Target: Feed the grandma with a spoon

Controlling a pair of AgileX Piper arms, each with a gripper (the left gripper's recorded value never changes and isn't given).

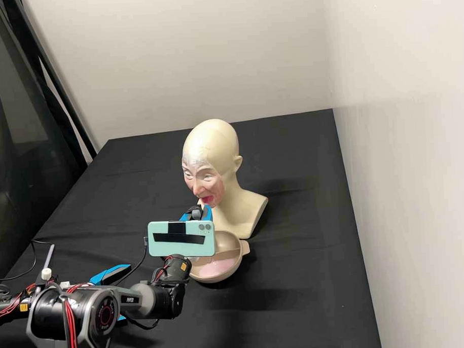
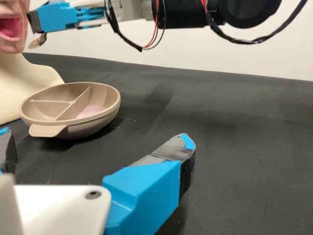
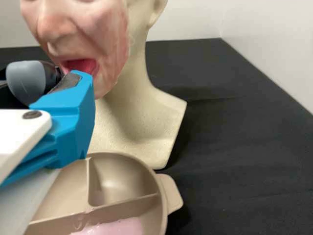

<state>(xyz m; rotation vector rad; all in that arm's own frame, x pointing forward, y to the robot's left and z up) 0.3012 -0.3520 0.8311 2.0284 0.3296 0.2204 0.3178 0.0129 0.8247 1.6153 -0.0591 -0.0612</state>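
Spoon (image 2: 37, 41) at mouth of mannequin head (image 1: 211, 159), right gripper (image 1: 196, 214) clamped on its handle.
Left gripper (image 2: 95, 142) sat low over bench (image 1: 293, 192), fingers wide apart, empty; bowl (image 1: 219, 255) lay beside head.

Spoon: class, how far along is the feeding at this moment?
Done: the right gripper holds the spoon, raised clear of the bowl. In hand: its tip is just outside the head's open mouth. Left: getting it inside; pink food remains in the bowl.

Right end effector (image 1: 196, 214) raised, farther out — fingers clamped on a spoon (image 2: 37, 41). Left end effector (image 2: 95, 141) low, near left — fingers apart.
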